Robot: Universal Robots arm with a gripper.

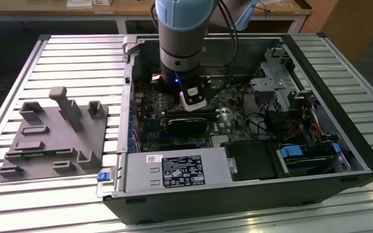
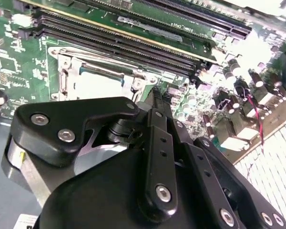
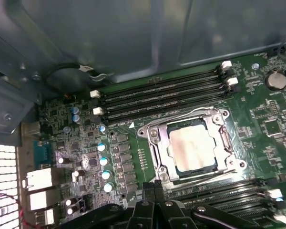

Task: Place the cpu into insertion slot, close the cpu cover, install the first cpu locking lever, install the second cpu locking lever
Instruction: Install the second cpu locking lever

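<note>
- The arm [image 1: 181, 43] reaches down into the open computer case [image 1: 251, 194], which lies on the slatted tabletop [image 1: 70, 63].
- The pincer [image 3: 154, 187] hangs just above the green circuit board, its two black fingers [image 2: 158, 107] pressed together with nothing between them.
- In the first wrist view the cpu [image 3: 192, 147] lies flat in the insertion slot [image 3: 210, 163], its pale metal face showing.
- The cpu cover [image 3: 158, 151] lies down around the chip, framing it, with long black memory slots [image 3: 162, 95] on either side of the socket.
- At the exterior view's left a grey fixture block [image 1: 50, 141] sits on the tabletop beside the case.
- A grey power supply box [image 1: 173, 171] fills the case's near side.
</note>
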